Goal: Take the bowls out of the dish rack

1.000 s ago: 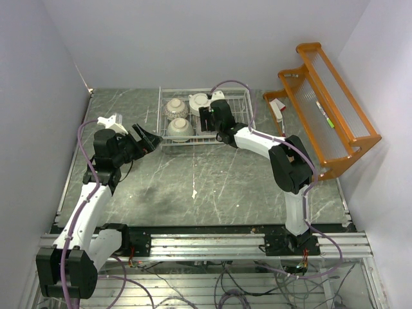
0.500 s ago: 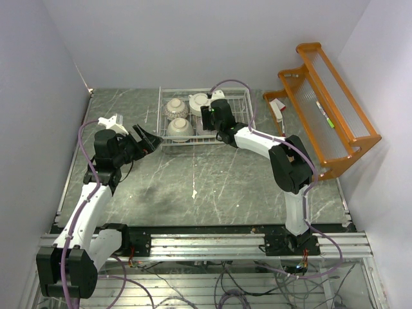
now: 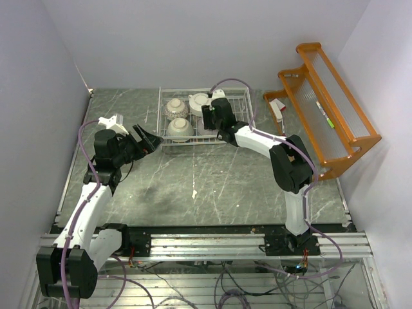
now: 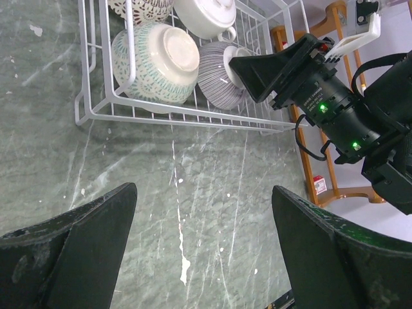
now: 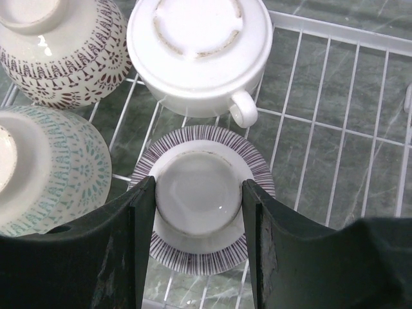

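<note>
Gripping the striped bowl (image 5: 199,257), apparently, right tool (image 5: 198,196) by dish rack (image 5: 329,122) edge.

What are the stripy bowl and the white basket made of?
The stripy bowl looks like glazed ceramic: its smooth foot shines under the light. The white basket looks like thin metal wire with a white coating, though it might be plastic.

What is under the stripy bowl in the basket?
The striped bowl sits upside down on the white wire dish rack, with green table showing through the wires. Whatever is beneath its dome is covered.
</note>
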